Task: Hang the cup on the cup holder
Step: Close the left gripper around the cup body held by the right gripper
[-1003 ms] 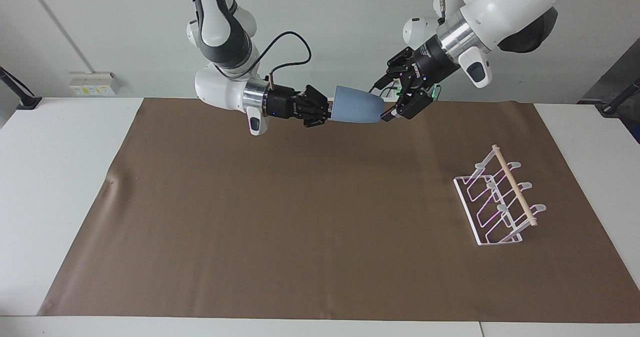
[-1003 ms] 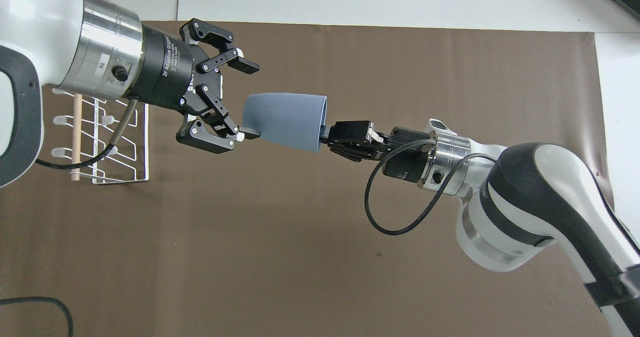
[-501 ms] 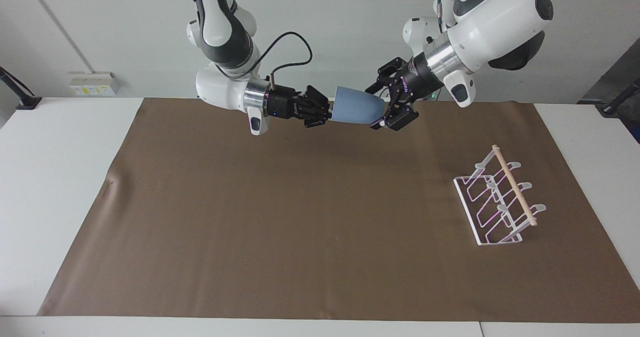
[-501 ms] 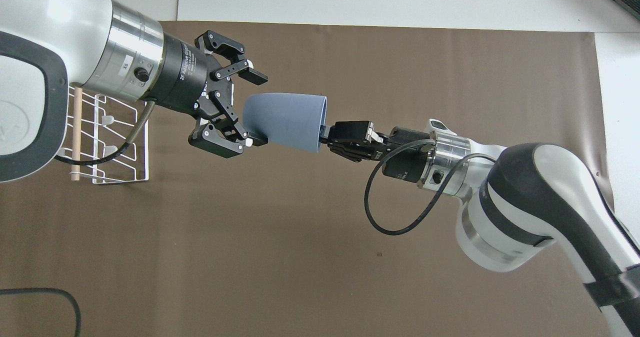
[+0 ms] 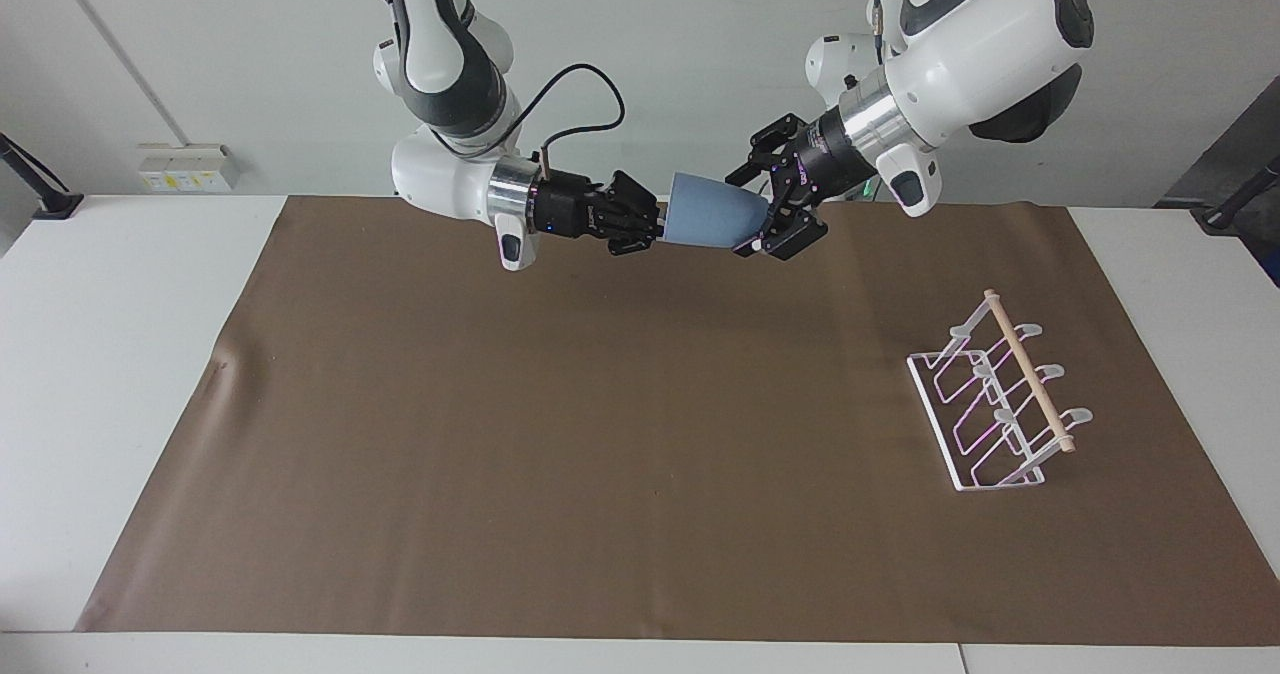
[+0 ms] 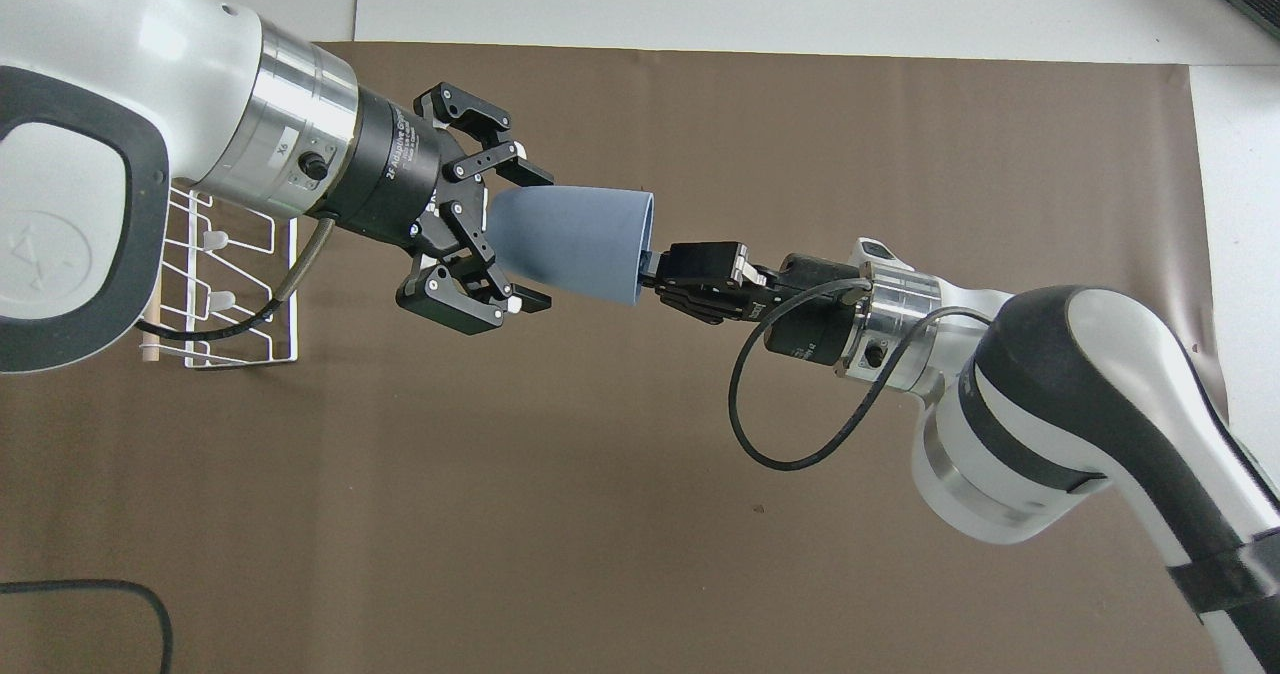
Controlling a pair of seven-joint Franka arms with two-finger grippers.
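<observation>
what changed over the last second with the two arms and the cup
The left gripper, open, slid in over the narrow base of the cup, so its fingers now straddle it without closing. The right gripper stayed shut on the cup's rim, holding it in the air, and the cup holder has not moved.

Your right arm reaches level from its end of the table, its black two-finger right gripper (image 5: pixel 655 222) (image 6: pixel 650 269) clamped tight on the rim of the light-blue tapered plastic cup (image 5: pixel 712 223) (image 6: pixel 575 243), held sideways in the air. Your left arm angles down from its end, its black left gripper (image 5: pixel 765 219) (image 6: pixel 515 239) spread wide around the cup's narrow base.
</observation>
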